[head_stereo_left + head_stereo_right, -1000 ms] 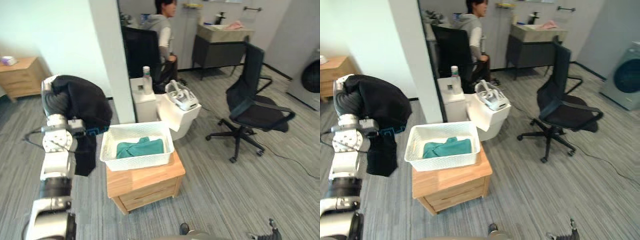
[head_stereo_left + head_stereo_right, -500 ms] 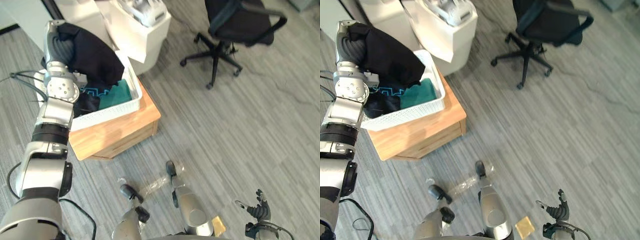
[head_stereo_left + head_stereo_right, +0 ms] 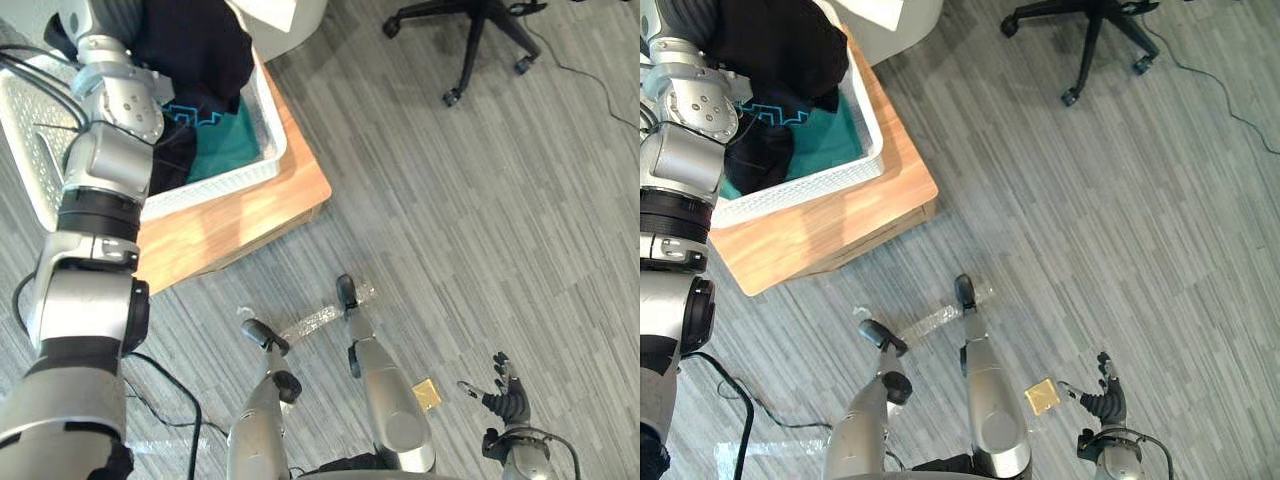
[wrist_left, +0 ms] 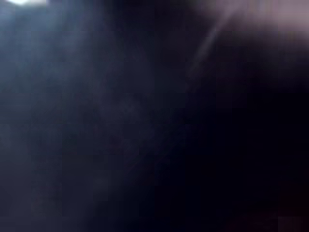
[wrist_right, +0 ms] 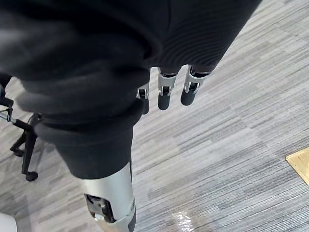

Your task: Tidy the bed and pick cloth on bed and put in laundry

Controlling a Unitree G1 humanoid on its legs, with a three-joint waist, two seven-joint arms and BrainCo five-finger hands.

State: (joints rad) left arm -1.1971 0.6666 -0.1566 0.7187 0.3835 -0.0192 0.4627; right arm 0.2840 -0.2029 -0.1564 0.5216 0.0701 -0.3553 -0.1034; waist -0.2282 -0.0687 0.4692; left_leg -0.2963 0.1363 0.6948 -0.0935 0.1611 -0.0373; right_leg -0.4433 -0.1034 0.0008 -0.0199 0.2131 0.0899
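The black cloth drapes off my left hand, over the white basket — that hand's grip is buried, so I cannot tell. I'd lower well inside the rim before letting go. Right hand hangs relaxed, empty.

Head stereo pair, downward over basket

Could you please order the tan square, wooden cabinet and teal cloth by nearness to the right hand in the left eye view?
1. tan square, on the floor beside the right hand
2. wooden cabinet, farther left
3. teal cloth, in the basket
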